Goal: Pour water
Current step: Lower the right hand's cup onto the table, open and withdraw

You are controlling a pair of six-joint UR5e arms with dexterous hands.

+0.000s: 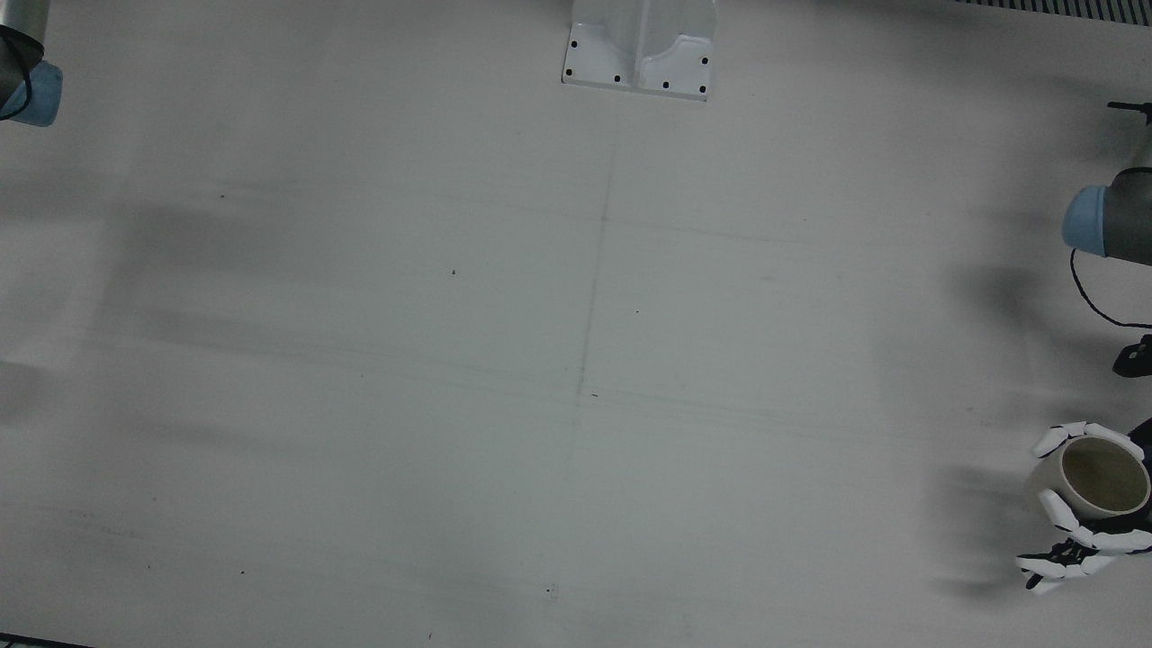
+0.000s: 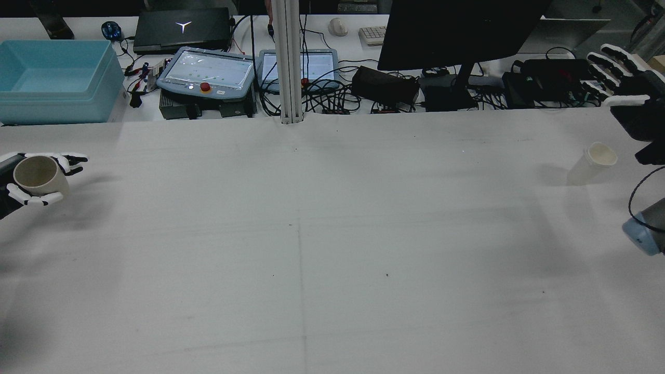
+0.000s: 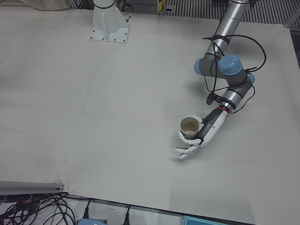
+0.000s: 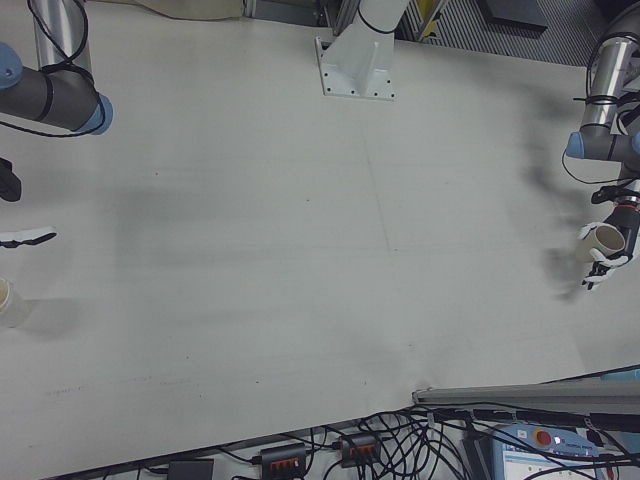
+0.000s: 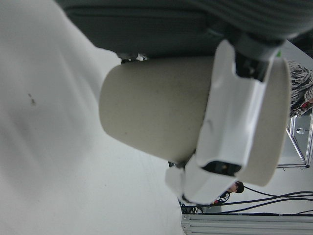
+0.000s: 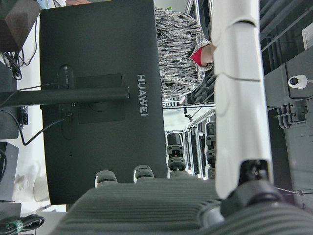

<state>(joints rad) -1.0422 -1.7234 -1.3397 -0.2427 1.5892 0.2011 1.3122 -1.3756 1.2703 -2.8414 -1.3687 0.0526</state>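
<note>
My left hand [image 2: 36, 199] is shut on a beige paper cup [image 2: 35, 174] and holds it about upright, its mouth open upward, at the table's far left edge in the rear view. The cup also shows in the front view [image 1: 1102, 477], the left-front view [image 3: 190, 126] and the left hand view [image 5: 156, 112], with fingers [image 5: 234, 122] wrapped around it. A second pale cup [image 2: 592, 162] stands on the table at the right; it also shows in the right-front view [image 4: 8, 300]. My right hand [image 2: 615, 67] is open and empty, raised above and behind that cup.
A blue bin [image 2: 52, 78], teach pendants [image 2: 208, 70], a black monitor [image 2: 457, 31] and cables line the bench beyond the table's far edge. A metal post [image 2: 288, 62] stands at its middle. A white pedestal [image 1: 641, 45] sits at the robot's side.
</note>
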